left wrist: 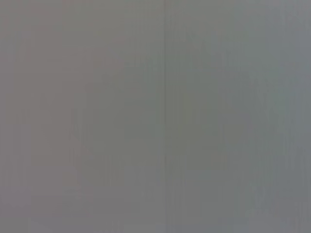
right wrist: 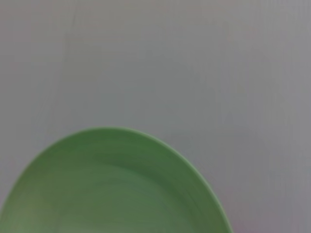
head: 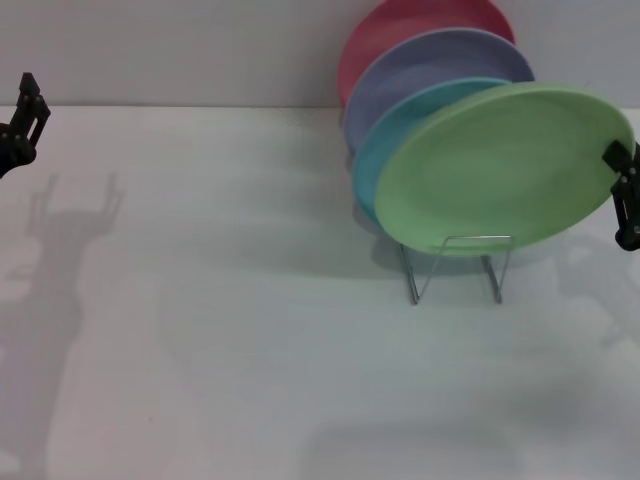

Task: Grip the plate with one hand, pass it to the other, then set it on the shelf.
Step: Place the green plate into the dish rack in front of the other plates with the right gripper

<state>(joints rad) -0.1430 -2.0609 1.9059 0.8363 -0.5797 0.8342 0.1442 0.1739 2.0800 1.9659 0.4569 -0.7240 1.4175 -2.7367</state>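
My right end effector [head: 626, 195] sits at the 3 o'clock rim of the plate [head: 500, 165], touching it; it's pinching. The light green plate stands tilted at the front of the shelf [head: 455, 268], with the turquoise plate [head: 385, 150], lavender plate [head: 425, 75] and pink plate [head: 400, 25] stacked behind toward 12 o'clock. My right wrist view shows the plate's face [right wrist: 112, 189] over white tabletop [head: 200, 330]. My left end effector [head: 20, 125] hangs off at 9 o'clock, well apart; grip state can't tell
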